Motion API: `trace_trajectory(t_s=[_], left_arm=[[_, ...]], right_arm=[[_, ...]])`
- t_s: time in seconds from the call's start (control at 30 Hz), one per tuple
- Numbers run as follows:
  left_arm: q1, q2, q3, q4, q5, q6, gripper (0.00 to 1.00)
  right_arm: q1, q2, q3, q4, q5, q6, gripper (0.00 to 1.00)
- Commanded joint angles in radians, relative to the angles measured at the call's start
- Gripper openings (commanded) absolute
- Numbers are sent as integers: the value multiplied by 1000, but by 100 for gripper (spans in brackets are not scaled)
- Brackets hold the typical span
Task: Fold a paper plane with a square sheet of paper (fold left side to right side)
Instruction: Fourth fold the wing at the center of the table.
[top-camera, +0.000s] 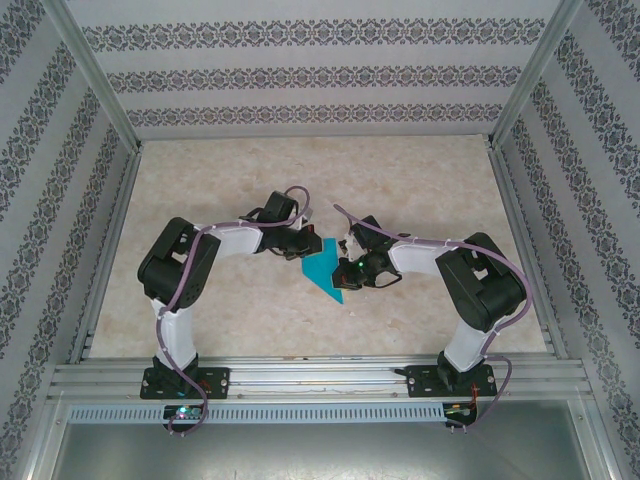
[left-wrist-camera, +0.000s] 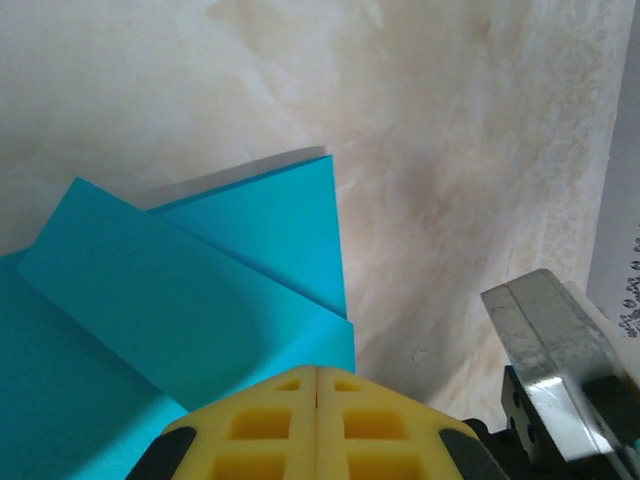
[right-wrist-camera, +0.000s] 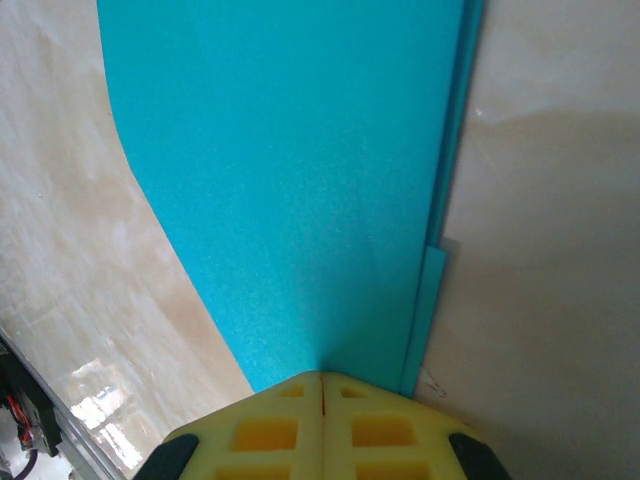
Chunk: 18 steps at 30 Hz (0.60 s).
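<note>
The turquoise sheet of paper (top-camera: 324, 268) lies on the table between the two arms, folded into a layered wedge whose point faces the near edge. My left gripper (top-camera: 302, 246) is shut at the wedge's far left corner. In the left wrist view its yellow fingertips (left-wrist-camera: 317, 369) grip the paper (left-wrist-camera: 200, 290), where overlapping creased flaps show. My right gripper (top-camera: 351, 264) is shut at the wedge's right edge. In the right wrist view its closed tips (right-wrist-camera: 322, 375) grip a broad flat panel of the paper (right-wrist-camera: 300, 180), with a narrow under-layer showing along the panel's right side. An edge of the paper is held between each pair of jaws.
The marbled beige tabletop (top-camera: 420, 190) is walled by patterned panels on three sides, with an aluminium rail (top-camera: 320, 378) along the near edge. A grey metal block (left-wrist-camera: 560, 345) shows to the right of my left fingers.
</note>
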Motion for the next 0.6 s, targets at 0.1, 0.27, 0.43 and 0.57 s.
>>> trace_trajectory(t_s=[0.1,0.27,0.43,0.57], left_arm=[[-13,61,-14,7,-41,3,0],[-12,85,-31,-1,-59,5,0],[-12,82,-43,-13,-71,14,0],[-12,82,-45,-15,-69,19,0]], right_arm=[[-5,42,-37,-121,77,-11,0],[-5,27,-31,-103,54,-5,0],[-5,-16,-15,-85,28,11,0],[-7,-71,-9,-35,16,33,0]])
